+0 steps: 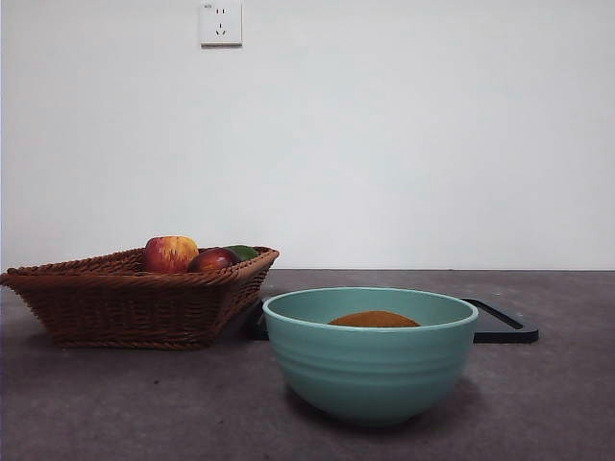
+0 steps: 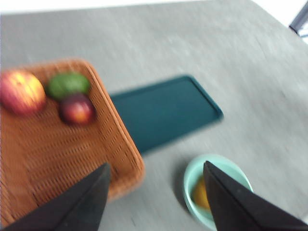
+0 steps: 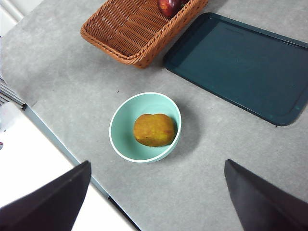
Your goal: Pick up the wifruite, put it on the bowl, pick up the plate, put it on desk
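One dull yellowish-brown oval wifruite (image 3: 154, 130) lies in the bowl (image 3: 120, 139); both pincers released.

A brown wicker basket (image 1: 125, 303) stands at the left side. Inside it lie a red-yellow apple (image 1: 170, 254), a dark red fruit (image 1: 212, 259) touching it, and a green fruit (image 1: 244, 252) just behind. A dark flat tray (image 3: 240, 65) lies beside the basket, its near corner close to the basket's edge. On the white wall (image 1: 384, 134) above there is a white socket (image 1: 220, 23).
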Available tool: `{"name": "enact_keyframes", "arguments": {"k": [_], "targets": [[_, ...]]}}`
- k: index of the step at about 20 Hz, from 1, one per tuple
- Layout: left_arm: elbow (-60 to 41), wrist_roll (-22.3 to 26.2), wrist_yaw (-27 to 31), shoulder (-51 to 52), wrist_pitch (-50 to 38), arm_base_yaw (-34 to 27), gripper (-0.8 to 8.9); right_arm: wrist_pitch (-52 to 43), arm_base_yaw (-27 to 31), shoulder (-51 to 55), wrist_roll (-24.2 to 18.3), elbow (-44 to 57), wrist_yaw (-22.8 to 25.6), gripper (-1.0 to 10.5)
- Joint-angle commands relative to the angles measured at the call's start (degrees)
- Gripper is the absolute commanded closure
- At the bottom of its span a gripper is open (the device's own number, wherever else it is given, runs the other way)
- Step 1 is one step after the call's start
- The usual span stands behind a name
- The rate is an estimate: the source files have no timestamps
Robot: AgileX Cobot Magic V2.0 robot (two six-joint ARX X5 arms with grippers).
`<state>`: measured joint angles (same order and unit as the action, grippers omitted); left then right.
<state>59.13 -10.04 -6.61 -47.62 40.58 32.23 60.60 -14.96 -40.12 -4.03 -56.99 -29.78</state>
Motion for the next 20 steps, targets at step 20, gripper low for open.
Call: {"name": "enact_keyframes", "arguments": {"k": [20], "targets": [[-11.34,0.52,-19.52,7.30,4.81,0.42,5.02,0.22,-0.52,-3.67,5.14,-0.46,0.02,5.0]]}}
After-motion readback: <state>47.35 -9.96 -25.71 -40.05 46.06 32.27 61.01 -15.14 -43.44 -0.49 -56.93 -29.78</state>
